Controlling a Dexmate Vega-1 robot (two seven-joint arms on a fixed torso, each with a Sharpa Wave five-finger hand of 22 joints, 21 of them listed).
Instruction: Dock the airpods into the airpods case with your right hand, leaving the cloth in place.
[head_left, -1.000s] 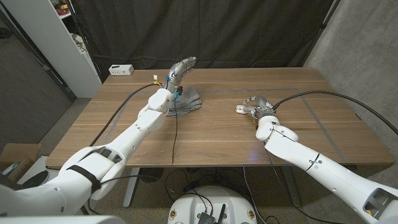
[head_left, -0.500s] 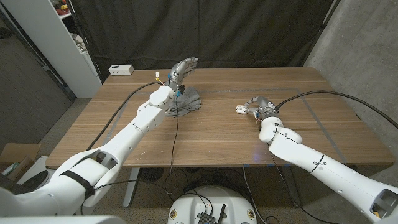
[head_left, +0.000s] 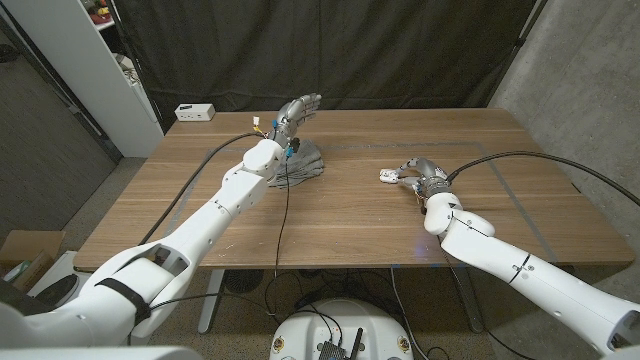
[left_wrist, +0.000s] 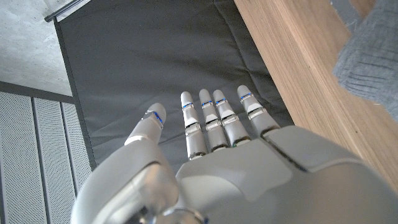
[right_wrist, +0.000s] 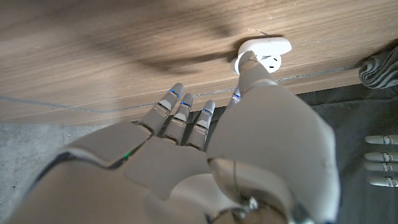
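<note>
The small white plastic airpods case (head_left: 388, 176) lay on the wooden desk (head_left: 340, 215), right of its middle, with its lid open. In the right wrist view the case (right_wrist: 264, 52) was just beyond the tip of the right hand's (right_wrist: 205, 155) thumb, which touched it or nearly touched it; I could not tell which. The other fingers (right_wrist: 180, 106) of this hand were stretched out, a little apart, and they held nothing. In the head view the right hand (head_left: 420, 172) was just beside the case. Whether any earbuds sat inside the case was too small to see.

The crumpled grey knitted cloth (head_left: 300, 165) lay on the desk well apart from the case, toward the left. The left hand (head_left: 292, 113) hovered above and behind the cloth, fingers straight and close together, holding nothing. In the left wrist view this hand (left_wrist: 236, 162) pointed at the dark curtain (left_wrist: 155, 56), with the cloth (left_wrist: 367, 62) at the side.
</note>
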